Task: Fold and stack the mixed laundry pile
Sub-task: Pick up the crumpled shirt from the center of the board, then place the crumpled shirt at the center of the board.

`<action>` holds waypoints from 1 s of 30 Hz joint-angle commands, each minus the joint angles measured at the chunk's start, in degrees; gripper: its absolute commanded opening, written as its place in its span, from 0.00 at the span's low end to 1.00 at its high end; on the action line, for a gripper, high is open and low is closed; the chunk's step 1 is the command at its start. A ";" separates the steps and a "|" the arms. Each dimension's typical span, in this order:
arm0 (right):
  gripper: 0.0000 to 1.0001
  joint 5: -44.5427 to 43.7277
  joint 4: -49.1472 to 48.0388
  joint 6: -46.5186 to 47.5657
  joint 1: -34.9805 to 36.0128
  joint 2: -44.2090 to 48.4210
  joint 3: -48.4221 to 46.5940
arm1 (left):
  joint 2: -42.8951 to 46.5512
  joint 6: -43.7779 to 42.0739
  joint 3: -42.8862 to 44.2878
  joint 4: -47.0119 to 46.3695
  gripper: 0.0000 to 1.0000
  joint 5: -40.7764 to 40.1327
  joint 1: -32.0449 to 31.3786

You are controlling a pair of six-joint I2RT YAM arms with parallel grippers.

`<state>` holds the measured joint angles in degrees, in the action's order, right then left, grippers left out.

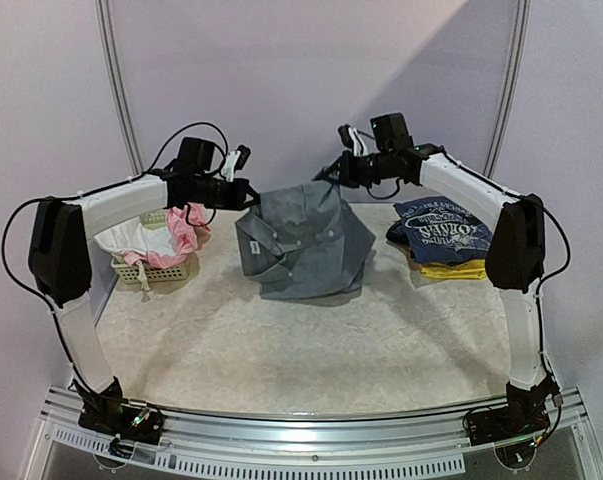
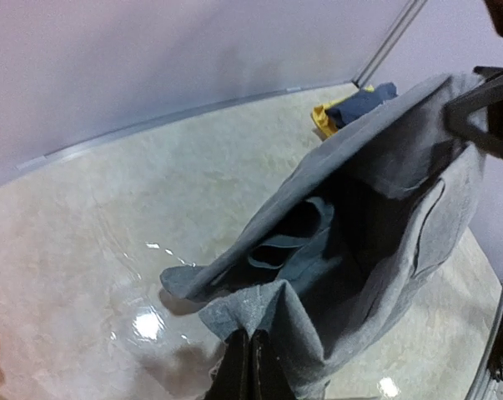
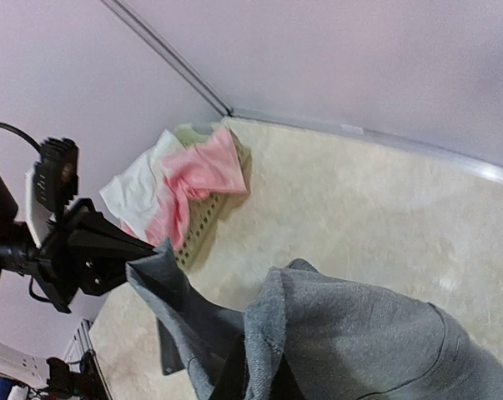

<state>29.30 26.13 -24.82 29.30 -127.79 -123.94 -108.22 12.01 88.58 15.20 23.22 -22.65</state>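
A grey garment (image 1: 306,240) hangs over the middle of the table, its lower part resting on the surface. My left gripper (image 1: 249,192) is shut on its upper left edge; in the left wrist view the fingers (image 2: 249,337) pinch a fold of the grey cloth (image 2: 384,208). My right gripper (image 1: 331,172) is shut on the upper right edge, and the right wrist view shows grey cloth (image 3: 384,333) bunched between its jaws (image 3: 255,367). Pink (image 1: 186,225) and white (image 1: 131,238) pieces lie in the basket at the left.
A pale-green lattice basket (image 1: 166,268) stands at the back left. At the back right a navy printed tee (image 1: 441,225) lies folded on a yellow piece (image 1: 451,268). The pale walls rise close behind the table.
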 commanded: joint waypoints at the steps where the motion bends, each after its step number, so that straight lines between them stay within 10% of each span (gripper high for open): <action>1: 0.00 -4.85 -3.26 -2.27 0.23 3.69 -9.78 | 2.43 -1.78 8.19 8.07 0.00 -8.71 -0.60; 6: 0.00 -8.69 -8.70 -2.29 0.84 10.41 -1.06 | 11.52 -3.97 6.42 7.76 0.00 -14.01 -2.47; 10: 0.10 -15.38 -25.93 -5.85 1.63 24.31 32.80 | 19.16 -5.04 -4.56 6.99 0.00 -20.71 -6.05; 15: 0.46 -14.65 -40.48 -15.99 3.05 34.05 63.65 | 25.84 -3.59 -24.85 3.40 0.00 -25.71 -11.10; 25: 0.61 -11.43 -27.77 -11.78 4.27 33.44 59.99 | 31.88 0.42 -34.33 9.08 0.14 -28.04 -15.67; 30: 0.68 -15.16 -14.01 -1.49 8.17 28.02 46.63 | 35.31 3.33 -34.44 10.06 0.50 -29.91 -17.09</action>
<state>17.08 1.52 -34.98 33.87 -95.77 -68.07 -75.99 12.88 53.32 23.97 -4.56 -38.54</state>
